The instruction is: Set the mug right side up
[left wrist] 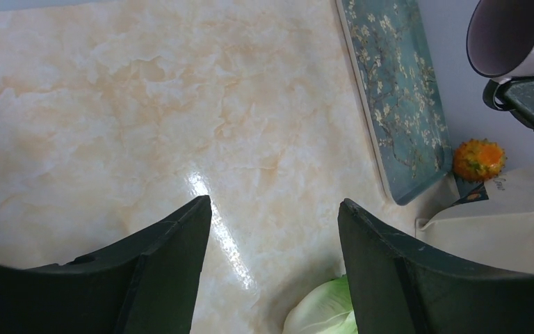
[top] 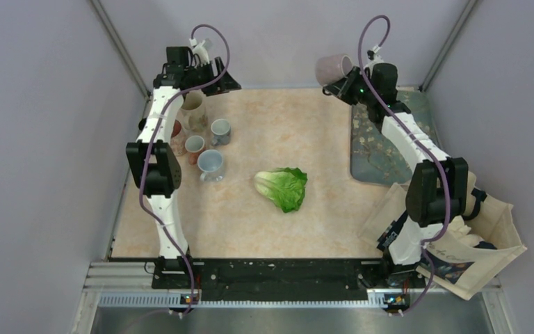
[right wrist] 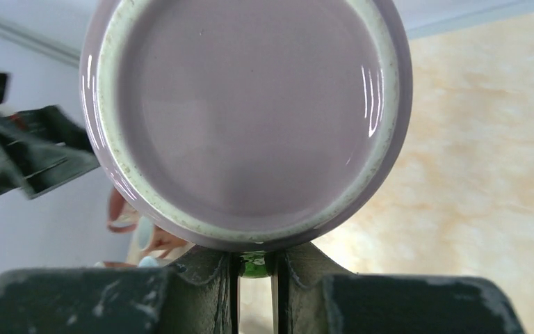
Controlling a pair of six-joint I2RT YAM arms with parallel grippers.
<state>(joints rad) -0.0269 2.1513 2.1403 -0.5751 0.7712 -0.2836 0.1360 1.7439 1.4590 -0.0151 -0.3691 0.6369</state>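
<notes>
Right gripper (top: 342, 83), top view: jaws clamped on mug (top: 332, 68), held sideways high above desk (top: 250, 229); left wrist view: left gripper (left wrist: 274, 209) jaws spread, empty, mug mouth beyond them, upper right; right wrist view: mug base just above closed jaws, so roll wrist until mouth-up, then lower gently.

Top cam sits high behind the arm bases (top: 170, 268), looking down on the whole table (top: 250, 223). Left wrist cam looks past its own fingers (left wrist: 160, 271) across to the tray (left wrist: 396, 90) and mug (left wrist: 521, 35) — both also in the top view. Right wrist cam is v. close — the mug's base fills the frame.
</notes>
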